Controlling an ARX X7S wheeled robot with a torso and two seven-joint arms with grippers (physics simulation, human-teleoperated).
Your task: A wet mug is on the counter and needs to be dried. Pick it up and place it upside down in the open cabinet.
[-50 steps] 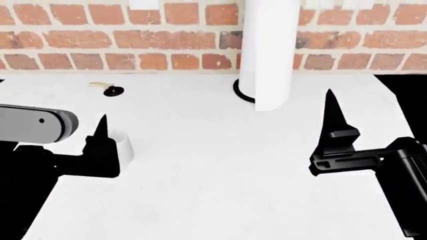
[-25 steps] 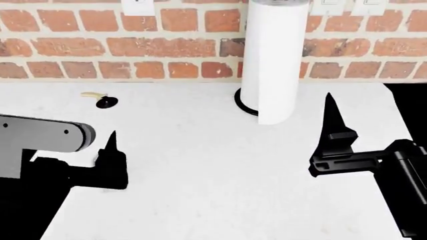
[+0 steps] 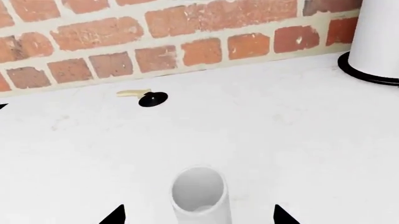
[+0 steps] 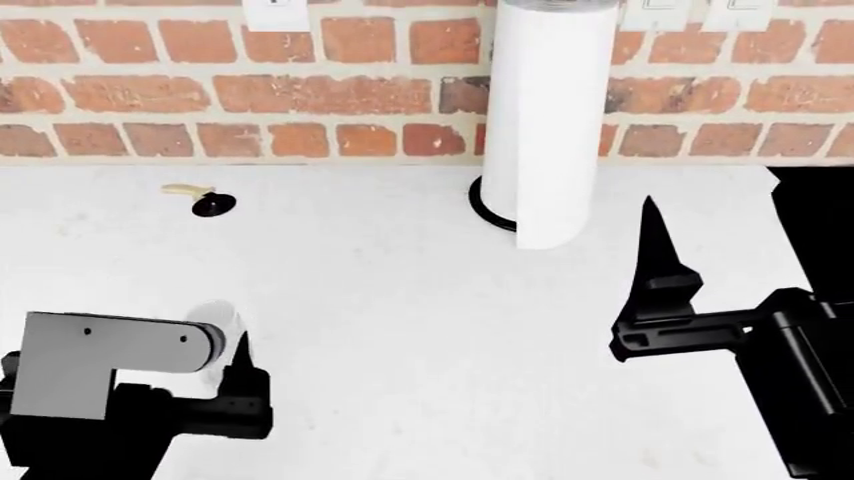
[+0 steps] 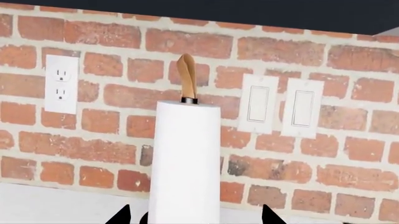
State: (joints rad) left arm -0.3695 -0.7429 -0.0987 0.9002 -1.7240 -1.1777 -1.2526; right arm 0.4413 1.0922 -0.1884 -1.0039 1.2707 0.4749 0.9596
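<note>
red brick wall (image 5: pixel 112 42), white outlet (image 5: pixel 61 84), switches (image 5: pixel 281 106)

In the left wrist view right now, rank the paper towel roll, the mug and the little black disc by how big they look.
1. Paper towel roll, though partly cut off.
2. Mug, enlarged by nearness to the camera.
3. Black disc, smallest.

The left gripper (image 4: pixel 240 385) has drawn back toward the robot, uncovering part of the mug (image 4: pixel 220 322) on the counter (image 4: pixel 427 330).

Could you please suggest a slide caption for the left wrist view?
Left gripper open short of the upright mug on the counter, brick wall behind.
</note>
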